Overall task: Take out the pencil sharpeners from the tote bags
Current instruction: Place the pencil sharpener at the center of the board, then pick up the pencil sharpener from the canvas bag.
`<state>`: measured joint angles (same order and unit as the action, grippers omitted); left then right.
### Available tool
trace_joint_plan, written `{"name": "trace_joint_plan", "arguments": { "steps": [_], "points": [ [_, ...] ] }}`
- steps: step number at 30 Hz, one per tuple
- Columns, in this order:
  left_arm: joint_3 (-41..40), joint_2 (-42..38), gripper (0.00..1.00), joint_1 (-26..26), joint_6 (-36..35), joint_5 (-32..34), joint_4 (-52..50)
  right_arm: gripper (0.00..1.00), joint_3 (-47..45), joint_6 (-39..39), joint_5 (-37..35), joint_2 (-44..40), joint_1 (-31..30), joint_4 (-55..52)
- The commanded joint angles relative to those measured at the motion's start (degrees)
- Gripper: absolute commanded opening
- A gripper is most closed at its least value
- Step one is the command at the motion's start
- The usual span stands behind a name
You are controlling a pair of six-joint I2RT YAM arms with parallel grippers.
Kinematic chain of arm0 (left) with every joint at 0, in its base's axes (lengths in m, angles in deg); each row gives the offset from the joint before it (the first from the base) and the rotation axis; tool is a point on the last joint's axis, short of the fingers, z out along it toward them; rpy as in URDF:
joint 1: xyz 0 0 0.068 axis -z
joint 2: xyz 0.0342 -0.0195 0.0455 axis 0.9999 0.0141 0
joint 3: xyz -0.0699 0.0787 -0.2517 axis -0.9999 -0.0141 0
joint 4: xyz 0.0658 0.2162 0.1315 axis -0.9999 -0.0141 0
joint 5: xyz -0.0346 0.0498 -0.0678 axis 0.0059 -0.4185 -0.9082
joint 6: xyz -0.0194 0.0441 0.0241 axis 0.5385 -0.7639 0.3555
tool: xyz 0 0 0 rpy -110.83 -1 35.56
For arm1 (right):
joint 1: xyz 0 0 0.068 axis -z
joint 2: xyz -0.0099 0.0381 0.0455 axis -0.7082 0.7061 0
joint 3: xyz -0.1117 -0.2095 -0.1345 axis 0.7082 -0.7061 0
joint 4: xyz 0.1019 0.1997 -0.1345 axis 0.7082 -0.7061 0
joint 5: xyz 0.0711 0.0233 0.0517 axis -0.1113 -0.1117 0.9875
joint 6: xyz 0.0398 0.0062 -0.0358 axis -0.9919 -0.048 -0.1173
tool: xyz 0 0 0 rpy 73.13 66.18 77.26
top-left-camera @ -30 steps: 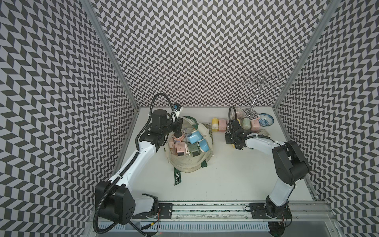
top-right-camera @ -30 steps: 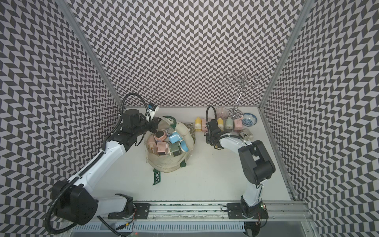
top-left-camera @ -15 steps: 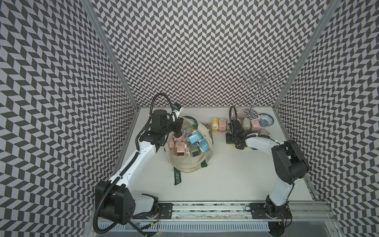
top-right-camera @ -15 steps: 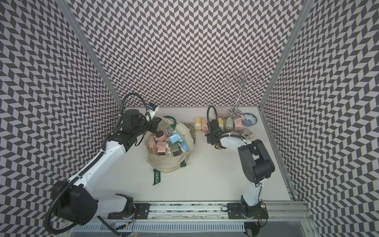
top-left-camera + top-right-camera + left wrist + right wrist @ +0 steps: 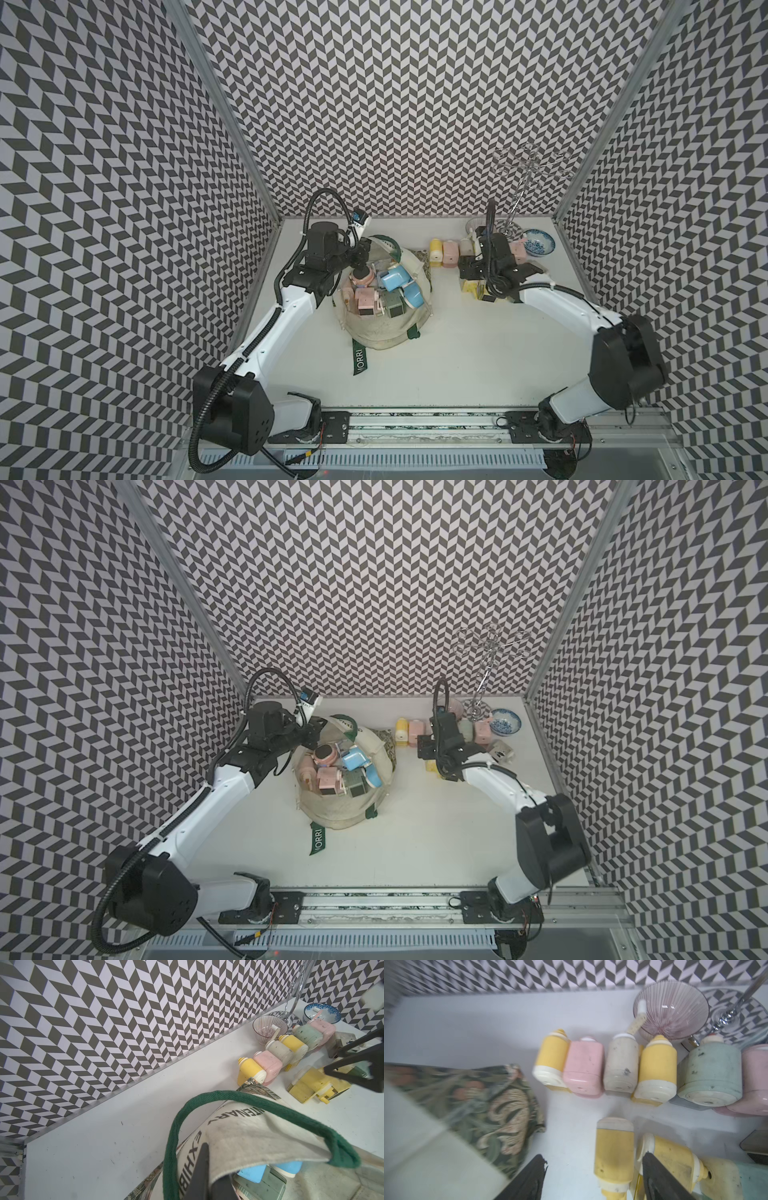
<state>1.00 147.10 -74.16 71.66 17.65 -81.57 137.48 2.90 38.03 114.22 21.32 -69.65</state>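
Top views, both: nearest the rail, a dark green strap (image 5: 359,360) lettered "MORRI" hangs off the tote bag (image 5: 380,332). The bag lies slumped mid-table (image 5: 478,353), mouth gaping upward. Heaped inside are pencil sharpeners: pink (image 5: 365,300), blue (image 5: 395,277), grey-green (image 5: 394,306), others partly hidden. At the bag's far-left rim, the left gripper (image 5: 214,1163) has its jaws pinched together on the canvas edge, clearest in the left wrist view.

To the right of the bag, the right gripper (image 5: 593,1157) sits low over the table with jaws spread wide. A yellow sharpener (image 5: 613,1147) lies between them, ungripped. A second yellow one (image 5: 675,1159) lies just beside it, partly under one finger.

Beyond is a row of six sharpeners (image 5: 620,1066), side by side, near the back wall. Farthest back are a ribbed bowl (image 5: 675,1005), a blue-patterned bowl (image 5: 539,243) and a metal stand (image 5: 521,187).
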Motion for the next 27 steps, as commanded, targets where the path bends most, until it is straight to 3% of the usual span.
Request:
{"name": "trace_joint_plan", "arguments": {
  "steps": [1, 5, 10, 14, 19, 27],
  "points": [
    [1.59, -2.12, 0.00, 0.05, -0.62, 0.79, 3.47, 0.71, -5.08, 0.40, 10.12, -8.56, -1.19, 8.98],
    [1.75, -2.03, 0.00, 0.07, -0.38, 0.57, 3.46, 0.70, -9.38, 0.55, 14.91, -15.67, -7.44, 14.15],
    [1.76, -1.96, 0.00, 0.03, -0.26, 0.53, 3.45, 0.70, -10.11, 0.66, 13.52, -17.31, -20.22, 16.43],
    [1.76, -1.92, 0.00, 0.07, -0.27, 0.75, 3.38, 0.70, -10.18, -2.05, 13.02, -13.44, -27.42, 19.89],
    [1.75, -1.91, 0.00, 0.20, -0.12, 1.14, 3.37, 0.69, -6.13, -3.21, 5.92, -5.32, -33.31, 17.54],
    [3.63, -0.71, 0.00, -0.06, 1.86, 1.98, 1.50, 0.71, -0.20, -3.77, -3.76, 4.89, -37.79, 14.66]
  ]
}}
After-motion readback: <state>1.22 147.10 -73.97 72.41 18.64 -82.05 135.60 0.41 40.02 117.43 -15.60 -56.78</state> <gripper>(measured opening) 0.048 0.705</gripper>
